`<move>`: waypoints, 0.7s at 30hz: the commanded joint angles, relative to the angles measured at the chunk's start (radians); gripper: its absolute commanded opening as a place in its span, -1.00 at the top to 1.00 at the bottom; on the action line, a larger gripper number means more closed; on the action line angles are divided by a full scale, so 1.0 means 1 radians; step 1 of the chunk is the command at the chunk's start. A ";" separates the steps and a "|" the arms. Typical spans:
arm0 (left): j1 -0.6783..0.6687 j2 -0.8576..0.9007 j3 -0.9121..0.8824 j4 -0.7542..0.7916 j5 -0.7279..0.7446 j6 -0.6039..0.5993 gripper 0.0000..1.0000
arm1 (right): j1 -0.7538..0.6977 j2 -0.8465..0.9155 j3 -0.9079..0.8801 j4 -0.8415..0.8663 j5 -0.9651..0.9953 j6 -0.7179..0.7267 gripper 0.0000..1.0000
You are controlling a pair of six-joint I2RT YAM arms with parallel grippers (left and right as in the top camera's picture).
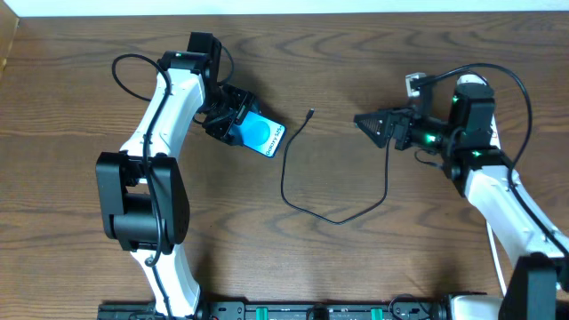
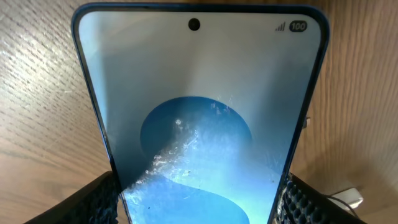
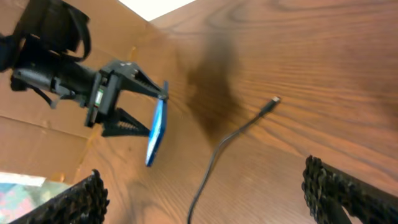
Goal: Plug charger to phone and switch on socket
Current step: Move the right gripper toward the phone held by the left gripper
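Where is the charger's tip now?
Overhead, the charger's tip lies on the table near centre, just right of the phone held in the left gripper.

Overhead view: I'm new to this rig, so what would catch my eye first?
The bright blue phone, clamped in the left hand left of centre and tilted on edge. Next, the thin black cable looping across the middle, its small tip lying near the phone, with the open right hand pointing toward it from the right.
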 commanded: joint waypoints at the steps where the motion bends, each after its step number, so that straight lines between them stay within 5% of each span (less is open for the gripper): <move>1: -0.002 -0.017 0.005 -0.003 0.027 -0.060 -0.32 | 0.043 0.042 0.021 0.060 -0.023 0.089 -0.99; 12: -0.057 -0.017 0.005 0.049 0.027 -0.126 -0.32 | 0.261 0.104 0.021 0.186 0.335 0.262 -0.78; 21: -0.111 -0.017 0.005 0.060 0.028 -0.174 -0.32 | 0.327 0.129 0.021 0.165 0.403 0.372 -0.56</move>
